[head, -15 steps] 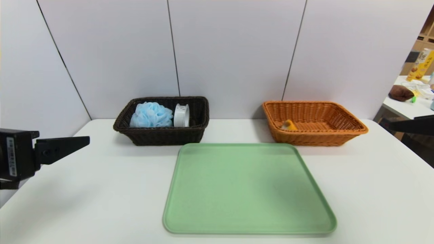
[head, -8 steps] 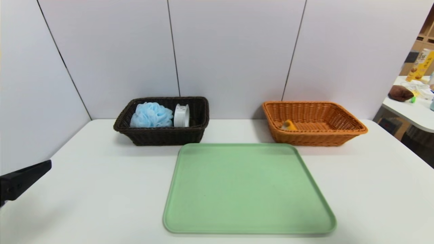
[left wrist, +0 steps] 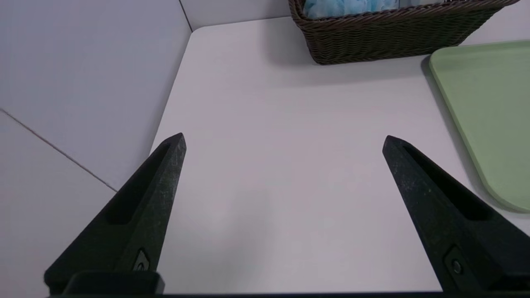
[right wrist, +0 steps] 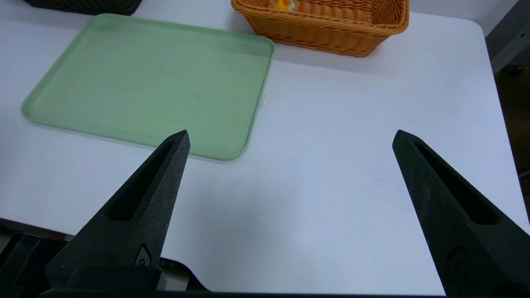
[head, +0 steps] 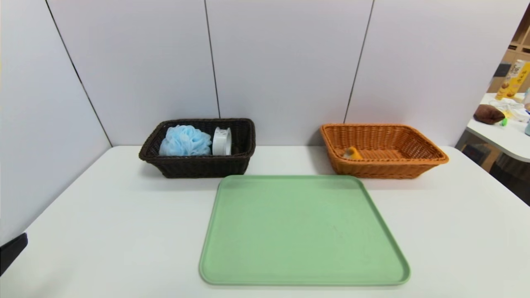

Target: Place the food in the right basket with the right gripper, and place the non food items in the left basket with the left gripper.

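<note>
Tray point(head: 304, 231) bare, table point(head: 124, 231) margins open both sides

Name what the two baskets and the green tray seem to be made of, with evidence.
Dark brown basket and orange basket: woven wicker or plastic rattan, judging by ribbed strands. Green tray: probably moulded plastic, smooth, matte, with a rounded raised rim.

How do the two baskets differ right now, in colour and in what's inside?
The left basket is dark brown wicker; the right basket is orange wicker. The left basket holds a blue bath pouf and a white tape roll; the right basket holds one small yellow item. Both stand behind the green tray.
</note>
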You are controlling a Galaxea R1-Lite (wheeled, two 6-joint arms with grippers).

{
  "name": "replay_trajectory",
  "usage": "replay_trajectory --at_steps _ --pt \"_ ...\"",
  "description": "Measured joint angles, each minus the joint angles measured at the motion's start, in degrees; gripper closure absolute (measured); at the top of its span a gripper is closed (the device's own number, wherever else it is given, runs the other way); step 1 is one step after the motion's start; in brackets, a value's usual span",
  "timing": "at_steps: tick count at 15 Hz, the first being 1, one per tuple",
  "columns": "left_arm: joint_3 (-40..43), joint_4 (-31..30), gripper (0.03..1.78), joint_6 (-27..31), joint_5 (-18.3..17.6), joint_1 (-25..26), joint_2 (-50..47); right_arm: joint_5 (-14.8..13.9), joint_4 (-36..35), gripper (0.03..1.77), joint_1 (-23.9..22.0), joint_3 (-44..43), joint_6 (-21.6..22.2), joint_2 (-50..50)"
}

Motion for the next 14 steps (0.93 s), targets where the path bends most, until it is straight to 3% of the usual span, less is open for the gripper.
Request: replay_trajectory --at_steps 14 --pt "11.69 0.02 0.12 -0.04 -2.24 2.23 -14.34 -0.16 6.05 0.11 -1.13 9.98 -2.00 -18.68"
